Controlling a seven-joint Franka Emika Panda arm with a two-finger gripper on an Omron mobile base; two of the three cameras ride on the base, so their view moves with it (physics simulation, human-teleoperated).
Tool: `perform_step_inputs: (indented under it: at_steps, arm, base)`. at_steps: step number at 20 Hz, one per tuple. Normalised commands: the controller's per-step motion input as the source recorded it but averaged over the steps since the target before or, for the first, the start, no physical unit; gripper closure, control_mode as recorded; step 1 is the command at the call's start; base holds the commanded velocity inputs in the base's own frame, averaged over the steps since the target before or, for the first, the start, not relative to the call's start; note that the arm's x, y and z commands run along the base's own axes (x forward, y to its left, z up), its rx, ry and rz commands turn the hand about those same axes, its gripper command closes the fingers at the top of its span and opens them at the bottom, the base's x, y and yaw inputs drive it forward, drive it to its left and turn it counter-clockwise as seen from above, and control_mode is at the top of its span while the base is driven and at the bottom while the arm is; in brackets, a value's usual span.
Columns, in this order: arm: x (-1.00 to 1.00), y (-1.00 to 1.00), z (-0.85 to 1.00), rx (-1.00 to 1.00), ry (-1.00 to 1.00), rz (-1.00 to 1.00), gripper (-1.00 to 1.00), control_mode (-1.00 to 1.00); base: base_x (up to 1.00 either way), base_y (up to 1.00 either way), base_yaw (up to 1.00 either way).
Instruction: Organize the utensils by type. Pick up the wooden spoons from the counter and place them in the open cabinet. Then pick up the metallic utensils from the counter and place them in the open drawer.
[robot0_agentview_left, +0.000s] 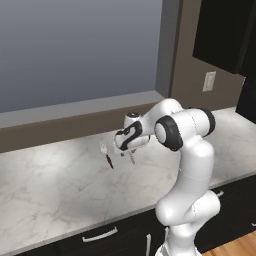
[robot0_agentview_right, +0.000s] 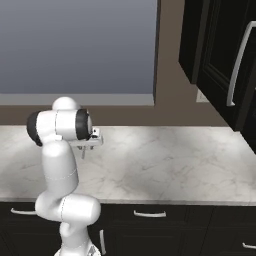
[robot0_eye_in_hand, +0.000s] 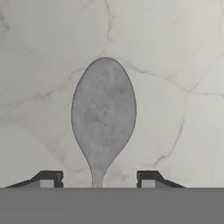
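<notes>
Silver spoon (robot0_eye_in_hand: 103, 116): flat on the table (robot0_eye_in_hand: 183, 52), directly under the pincer (robot0_eye_in_hand: 98, 179); handle runs back between its fingers. Pincer: part open, straddling the neck, nothing gripped yet. Fork (robot0_agentview_left: 106, 154): just beside.

One fork (robot0_agentview_left: 105, 154) with a dark handle lies on the one marble counter (robot0_agentview_left: 50, 185). One silver spoon (robot0_eye_in_hand: 103, 114) lies there too, making two metal utensils. One wall outlet (robot0_agentview_left: 209, 81) sits on the brown wall, and one window (robot0_agentview_left: 75, 50) stands behind the counter.
</notes>
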Motion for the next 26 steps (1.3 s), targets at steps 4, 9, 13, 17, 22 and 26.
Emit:
perform_step_inputs:
  at_steps: [4, 9, 13, 17, 22, 26]
  arm:
    - [0.06, -0.3, -0.53, 0.08, 0.0, 0.0, 1.0, -1.0]
    - [0.01, -0.24, -0.48, 0.07, -0.01, 0.0, 1.0, -1.0]
    - [-0.19, -0.18, -0.16, 0.11, -0.09, 0.0, 1.0, -1.0]
    - [-0.75, -0.26, 0.71, 0.1, -0.14, -0.06, 1.0, -1.0]
    - [-0.67, -0.09, 1.0, 0.03, -0.01, -0.04, 1.0, -1.0]
    - [-0.7, -0.03, 1.0, 0.0, 0.0, 0.0, 1.0, -1.0]
  base:
    - [0.0, 0.0, 0.0]
    - [0.0, 0.0, 0.0]
    - [0.0, 0.0, 0.0]
    - [0.0, 0.0, 0.0]
    - [0.0, 0.0, 0.0]
    - [0.0, 0.0, 0.0]
